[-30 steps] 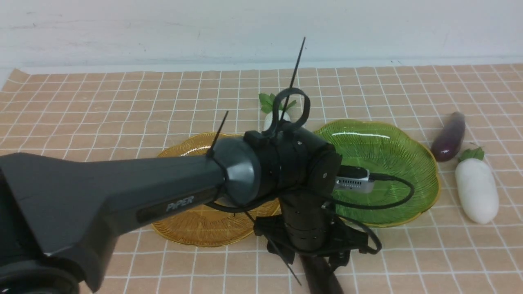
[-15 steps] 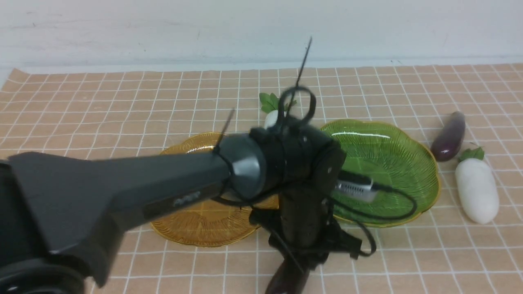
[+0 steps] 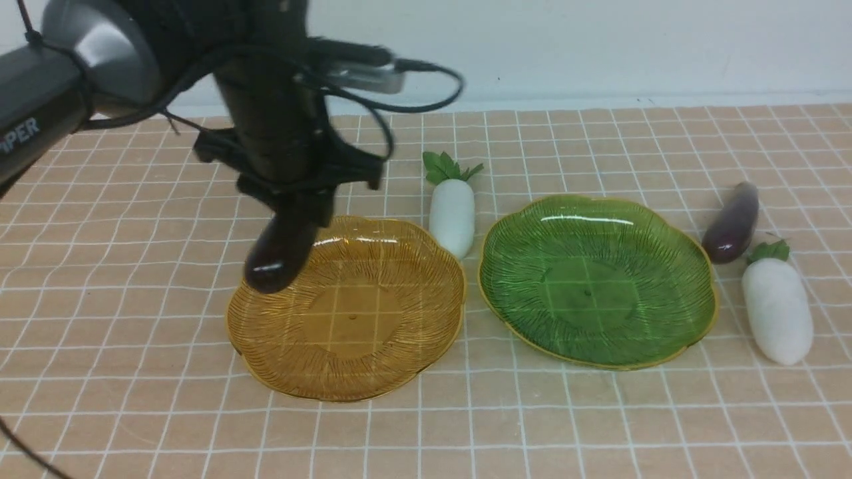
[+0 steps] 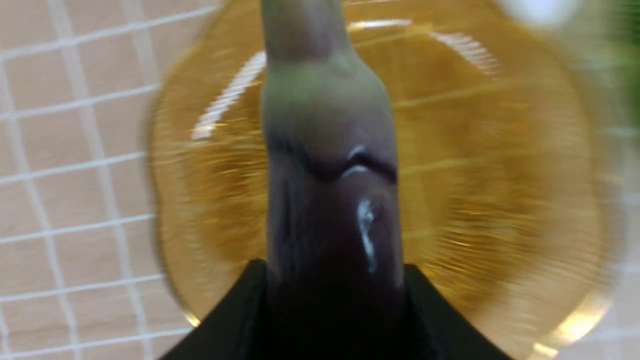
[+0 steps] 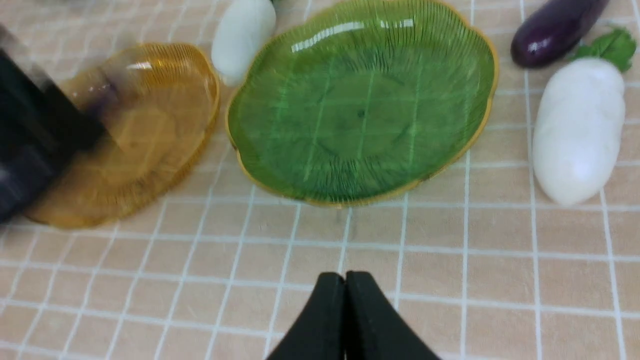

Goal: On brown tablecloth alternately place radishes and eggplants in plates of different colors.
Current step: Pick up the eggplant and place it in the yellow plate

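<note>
The left arm (image 3: 266, 100) carries pale lettering on its grey housing. Only "IPER" (image 3: 20, 135) can be read, as the start of the word is cut off at the frame's edge.

A second ago that arm lay low across the middle of the front view, hiding much of both plates, with a dark eggplant just showing at the bottom edge. Now it is raised to the upper left. Its jaws are clamped on that eggplant (image 3: 279, 256), which hangs tilted with its lower end over the left rim of the amber plate (image 3: 346, 372). Whether it touches the plate is unclear.

The green plate (image 3: 599, 286) sits to the right of the amber one, and both are now in plain sight. One radish (image 3: 452, 213) lies behind the gap between them. The second eggplant (image 3: 731, 223) and second radish (image 3: 775, 309) lie on the brown tablecloth (image 3: 133, 332) right of the green plate, where they were before.

The right jaws are pressed together above bare cloth on the near side of the green plate.
</note>
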### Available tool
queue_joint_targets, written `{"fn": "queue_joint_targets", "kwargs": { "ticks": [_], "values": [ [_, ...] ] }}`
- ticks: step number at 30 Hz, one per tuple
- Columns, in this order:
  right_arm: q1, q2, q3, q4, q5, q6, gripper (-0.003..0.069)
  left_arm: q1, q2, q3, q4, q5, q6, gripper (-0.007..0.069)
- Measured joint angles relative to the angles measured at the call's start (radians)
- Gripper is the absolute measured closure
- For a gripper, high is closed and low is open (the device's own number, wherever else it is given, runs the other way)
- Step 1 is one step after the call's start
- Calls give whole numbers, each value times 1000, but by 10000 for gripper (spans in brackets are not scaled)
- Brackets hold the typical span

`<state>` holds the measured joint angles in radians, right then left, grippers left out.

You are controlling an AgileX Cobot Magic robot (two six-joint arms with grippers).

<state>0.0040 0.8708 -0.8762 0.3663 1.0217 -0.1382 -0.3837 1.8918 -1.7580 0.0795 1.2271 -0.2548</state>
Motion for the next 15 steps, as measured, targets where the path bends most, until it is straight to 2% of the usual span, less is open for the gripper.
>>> {"fn": "queue_joint_targets", "kwargs": {
  "ticks": [2,6,10,12,15],
  "values": [
    [-4,97,-58,-29,15,28,674,61,45,1,-36,1,49,383],
    [-36,286,-167,-55,50,76,674,111,100,2,-95,1,139,382],
    [-60,450,-297,-99,-23,120,671,127,163,2,-155,-1,248,360],
    [-67,532,-358,-144,-84,128,659,123,184,2,-170,-2,267,323],
    [-81,697,-468,-217,-155,161,598,111,191,2,-174,-3,273,205]
  ]
}}
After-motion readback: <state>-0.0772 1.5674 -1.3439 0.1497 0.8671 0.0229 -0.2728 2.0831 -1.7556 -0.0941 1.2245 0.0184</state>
